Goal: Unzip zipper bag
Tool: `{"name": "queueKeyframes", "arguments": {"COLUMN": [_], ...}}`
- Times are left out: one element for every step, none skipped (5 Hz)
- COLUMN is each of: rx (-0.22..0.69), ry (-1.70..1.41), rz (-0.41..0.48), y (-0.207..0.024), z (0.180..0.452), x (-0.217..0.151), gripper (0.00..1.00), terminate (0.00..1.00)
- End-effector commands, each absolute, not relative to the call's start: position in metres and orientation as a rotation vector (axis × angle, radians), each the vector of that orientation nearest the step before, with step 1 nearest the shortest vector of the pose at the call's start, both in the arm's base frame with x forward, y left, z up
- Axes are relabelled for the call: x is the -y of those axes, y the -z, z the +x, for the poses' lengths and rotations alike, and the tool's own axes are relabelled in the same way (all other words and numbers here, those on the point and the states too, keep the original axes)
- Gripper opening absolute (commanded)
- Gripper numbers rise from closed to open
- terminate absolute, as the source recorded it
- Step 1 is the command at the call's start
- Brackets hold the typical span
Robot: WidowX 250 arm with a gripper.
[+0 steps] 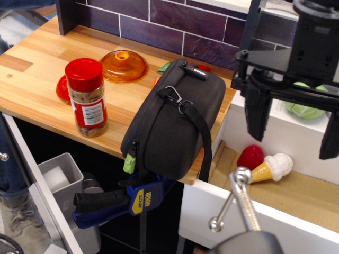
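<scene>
The zipper bag point(175, 124) is a black rounded case lying on the wooden counter's front right corner, overhanging the edge. Its lime-green pull tab point(128, 164) hangs at the lower left end of the edge zipper. A black strap point(200, 127) runs from a metal clip point(178, 100) down over the case. My gripper point(294, 129) is at the right, above and clear of the bag. Its two dark fingers point(258, 114) hang down wide apart, and it is open and empty.
A red-lidded spice jar point(87, 98) stands left of the bag, with an orange lid point(124, 65) behind it. A blue clamp point(122, 201) grips the counter below the bag. Toy ice cream point(273, 166) and a red toy point(250, 156) lie in the right-hand bin.
</scene>
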State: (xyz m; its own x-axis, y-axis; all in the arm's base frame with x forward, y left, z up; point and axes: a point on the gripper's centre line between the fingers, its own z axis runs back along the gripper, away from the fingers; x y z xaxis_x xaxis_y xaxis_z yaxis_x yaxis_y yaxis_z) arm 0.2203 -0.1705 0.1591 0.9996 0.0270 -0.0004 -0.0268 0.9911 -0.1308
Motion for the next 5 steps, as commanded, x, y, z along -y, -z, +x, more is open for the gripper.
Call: {"name": "queueKeyframes", "arguments": {"rx": [0.001, 0.000, 0.009, 0.005, 0.057], "ry": [-0.027, 0.002, -0.013, 0.003, 0.029], "rz": [-0.131, -0.133, -0.103, -0.048, 0.000], "y": [-0.159, -0.162, -0.147, -0.121, -0.103], "z": [0.220, 0.205, 0.201, 0.194, 0.185], "x": [0.171, 0.121, 0.087, 0.050, 0.024], "gripper": [1.00, 1.00, 1.00, 1.00, 1.00], "terminate": [0.00, 0.00, 0.00, 0.00, 0.00]}}
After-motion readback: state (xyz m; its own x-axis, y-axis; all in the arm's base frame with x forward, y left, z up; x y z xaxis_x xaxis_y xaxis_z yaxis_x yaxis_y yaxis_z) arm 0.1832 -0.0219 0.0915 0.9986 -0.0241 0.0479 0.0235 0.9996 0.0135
